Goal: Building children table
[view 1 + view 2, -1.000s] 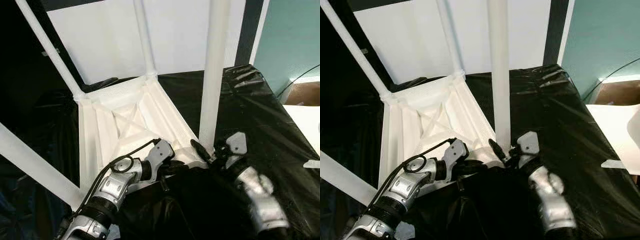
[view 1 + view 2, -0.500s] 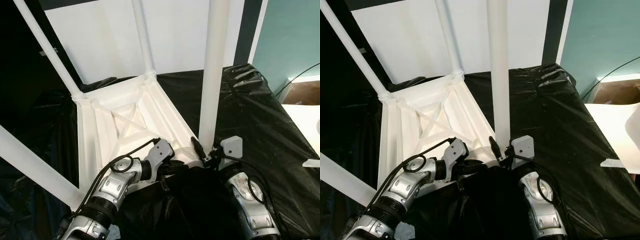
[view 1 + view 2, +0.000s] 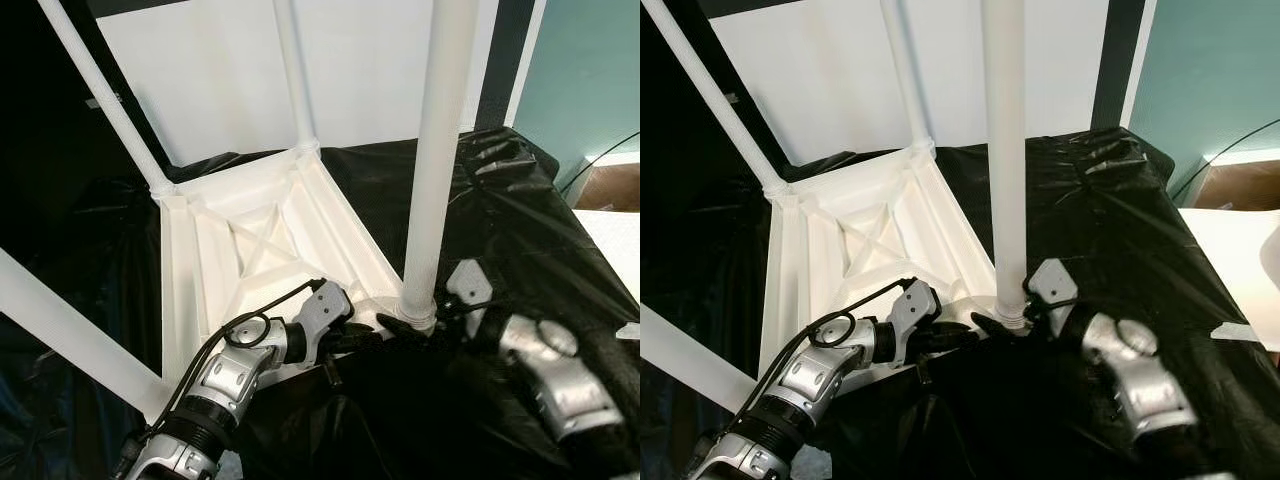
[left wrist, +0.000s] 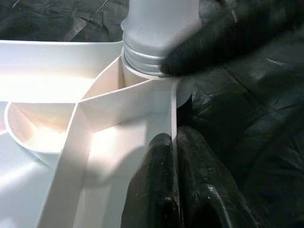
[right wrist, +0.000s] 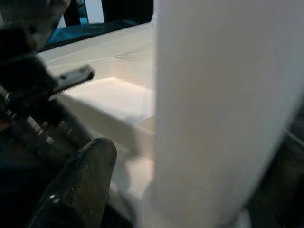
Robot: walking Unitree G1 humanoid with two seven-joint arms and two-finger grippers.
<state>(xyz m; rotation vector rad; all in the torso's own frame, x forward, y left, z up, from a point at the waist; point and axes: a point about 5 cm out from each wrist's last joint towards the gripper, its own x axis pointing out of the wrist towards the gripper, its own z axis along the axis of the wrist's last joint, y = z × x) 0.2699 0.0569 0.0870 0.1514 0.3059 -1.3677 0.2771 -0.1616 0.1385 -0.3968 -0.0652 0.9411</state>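
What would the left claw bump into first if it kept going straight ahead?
Probably the bottom of the white leg. The left claw is pinched on a thin rim of the upside-down tabletop, and that rim runs straight to the leg's socket. The right claw's finger is close beside it.

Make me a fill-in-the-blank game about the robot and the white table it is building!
1. The white table lies upside down on a ____ plastic sheet.
2. The left gripper pinches the table's thin ____.
3. The right gripper is at the ____ of the nearest leg.
4. The nearest leg stands at a ____ of the table.

Missing words: black; rim; bottom; corner
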